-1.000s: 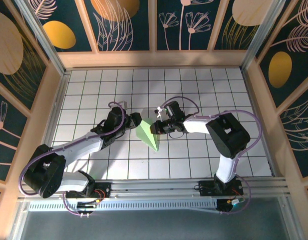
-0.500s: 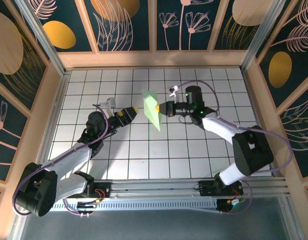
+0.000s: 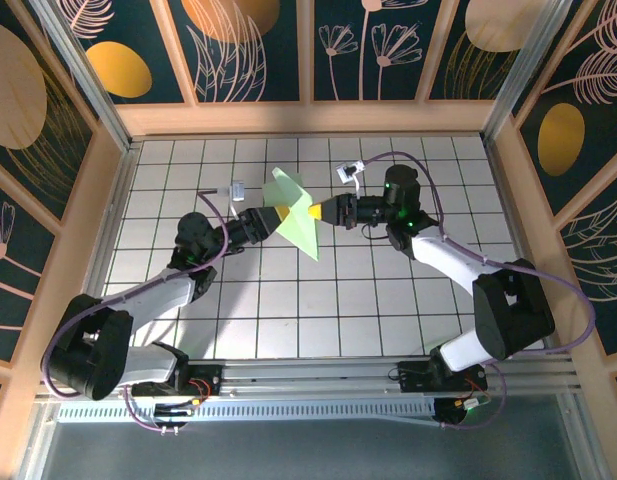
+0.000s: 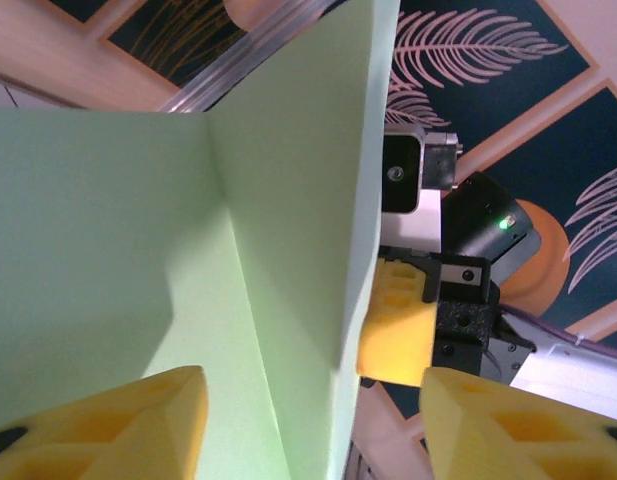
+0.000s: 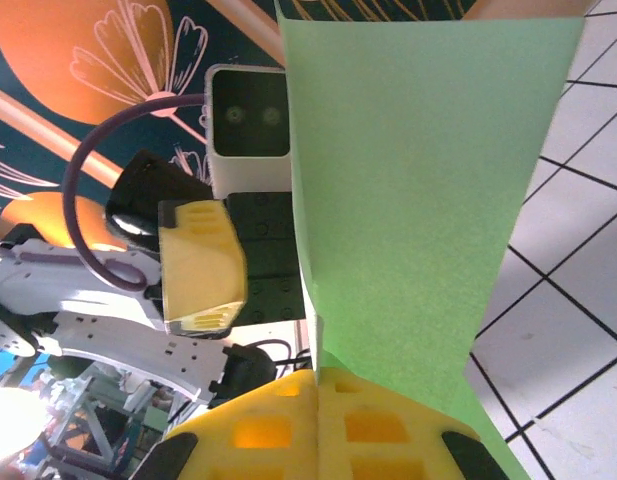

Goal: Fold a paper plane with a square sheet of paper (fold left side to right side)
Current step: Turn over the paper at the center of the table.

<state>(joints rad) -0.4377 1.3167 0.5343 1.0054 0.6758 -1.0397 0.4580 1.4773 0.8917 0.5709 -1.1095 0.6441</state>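
Paper plane (image 3: 299,230) aloft between arms | right end effector (image 3: 316,212) clamped on its edge | left end effector (image 3: 276,216) parted around it

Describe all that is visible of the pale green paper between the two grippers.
The green paper is thin, plain and pale, and already folded: the left wrist view shows a sharp crease where two flaps meet. It hangs in the air above the white grid table, roughly on edge, with one pointed end toward the arm bases. The right gripper is shut on its edge. The left gripper is open, with one jaw on each side of the paper, not pinching it.
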